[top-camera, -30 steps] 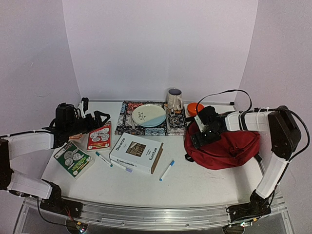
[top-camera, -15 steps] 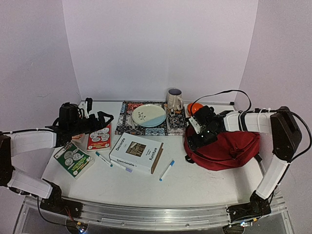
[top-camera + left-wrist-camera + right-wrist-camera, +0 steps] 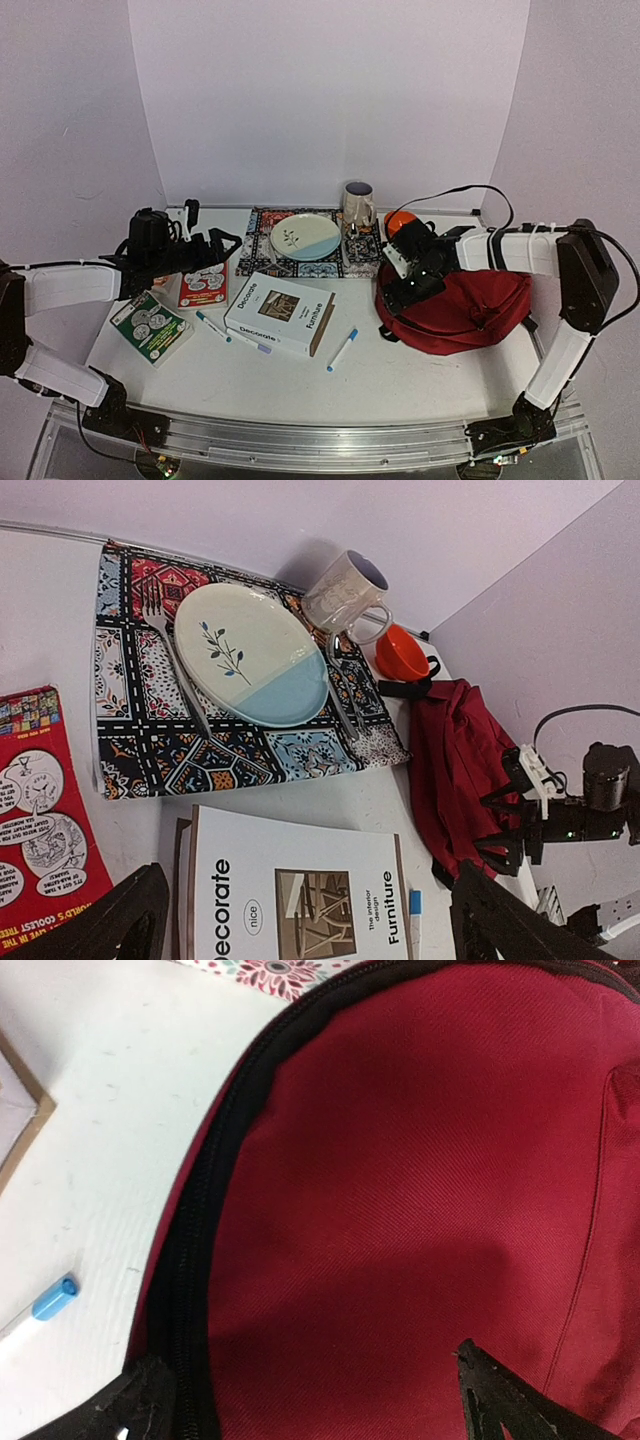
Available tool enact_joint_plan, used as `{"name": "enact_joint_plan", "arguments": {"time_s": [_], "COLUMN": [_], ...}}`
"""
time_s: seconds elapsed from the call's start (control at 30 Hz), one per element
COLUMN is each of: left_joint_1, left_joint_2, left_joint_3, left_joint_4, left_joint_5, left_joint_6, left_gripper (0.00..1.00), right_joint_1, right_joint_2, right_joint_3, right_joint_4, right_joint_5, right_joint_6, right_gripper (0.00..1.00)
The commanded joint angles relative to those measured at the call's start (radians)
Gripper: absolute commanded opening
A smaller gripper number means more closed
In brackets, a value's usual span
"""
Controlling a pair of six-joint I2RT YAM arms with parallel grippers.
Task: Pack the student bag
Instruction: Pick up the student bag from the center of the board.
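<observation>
- Packing is judged not yet begun: the student bag [image 3: 465,305] is laid slumped on the right side of the bench [image 3: 420,385]. Its black zip [image 3: 190,1260] appears run shut along the curved edge, so nothing can be put in until it is opened.
- The right hand [image 3: 408,283] is held wide and empty just above the bag's left edge, by the zip. It is judged to be placed there so that the zip or flap can be caught.
- The left hand [image 3: 212,250] is likewise spread wide with nothing in it, poised above the red booklet [image 3: 203,285] and near the big book [image 3: 280,313], probably so that one of them can be taken as the first load.
- A green booklet [image 3: 150,327] and pens [image 3: 342,350] are left loose on the bench near the book, apart from the bag.
- At the back, a plate [image 3: 250,655] is set bare on a patterned mat [image 3: 130,720] with a fork [image 3: 165,630] beside it. What the mug [image 3: 345,590] and orange bowl [image 3: 400,655] hold cannot be told.
- No contents are visible in the bag.
</observation>
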Motion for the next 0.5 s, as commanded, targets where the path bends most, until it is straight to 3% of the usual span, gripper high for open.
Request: {"name": "enact_joint_plan", "arguments": {"time_s": [0.0, 0.13, 0.23, 0.33, 0.43, 0.47], "left_joint_1": [-0.011, -0.019, -0.025, -0.029, -0.034, -0.036], "left_joint_2": [-0.002, -0.002, -0.004, -0.003, 0.005, 0.008], "left_joint_3": [0.043, 0.04, 0.038, 0.039, 0.046, 0.048], "left_joint_4": [0.017, 0.017, 0.017, 0.017, 0.017, 0.017], "left_joint_5": [-0.002, -0.003, -0.004, -0.005, -0.004, -0.004], "left_joint_6": [0.016, 0.013, 0.011, 0.011, 0.012, 0.013], "left_gripper": [0.99, 0.99, 1.0, 0.99, 0.99, 0.99], "right_joint_1": [0.007, 0.006, 0.006, 0.007, 0.02, 0.027], "right_joint_2": [0.085, 0.124, 0.122, 0.085, 0.021, -0.007], "right_joint_3": [-0.007, 0.002, 0.006, 0.005, 0.008, 0.014], "right_joint_4": [-0.025, -0.016, -0.016, -0.017, -0.022, -0.028], "right_joint_5": [0.104, 0.154, 0.157, 0.151, 0.13, 0.124], "right_joint_6": [0.014, 0.009, -0.001, -0.004, -0.008, -0.01], "right_gripper": [0.98, 0.89, 0.62, 0.26, 0.02, 0.0]}}
